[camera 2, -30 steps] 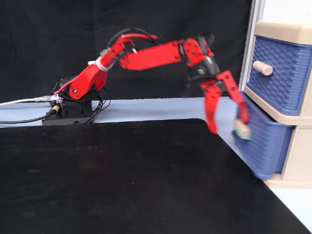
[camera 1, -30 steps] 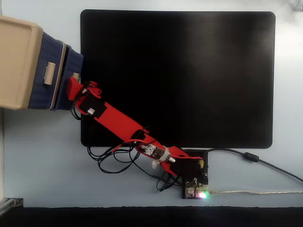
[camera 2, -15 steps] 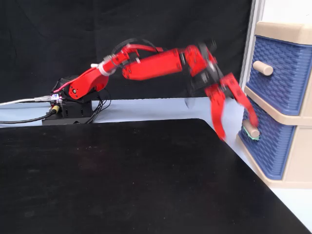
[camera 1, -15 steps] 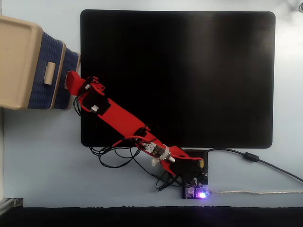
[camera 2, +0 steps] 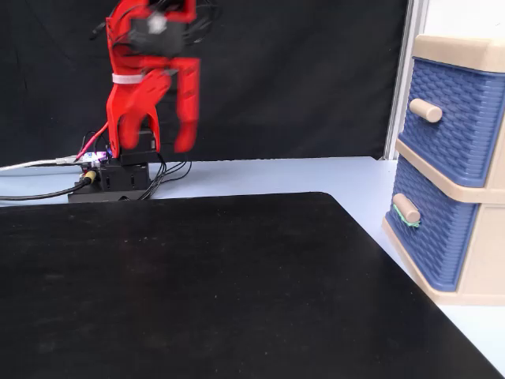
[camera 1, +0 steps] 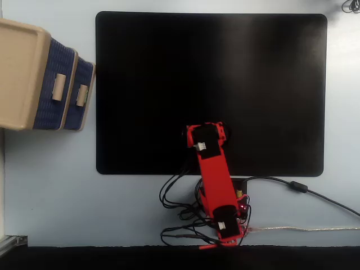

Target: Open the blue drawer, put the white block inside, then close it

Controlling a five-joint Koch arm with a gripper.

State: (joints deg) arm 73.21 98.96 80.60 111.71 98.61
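My gripper (camera 2: 183,110) hangs folded back near my base, high over the rear edge of the black mat (camera 1: 214,73); it is motion-blurred, so I cannot tell whether the jaws are parted or pressed together. Well apart from me, the blue drawer (camera 2: 430,225) sits pushed flush into the beige cabinet (camera 2: 481,189), below the upper drawer (camera 2: 454,118). The white block is not visible.
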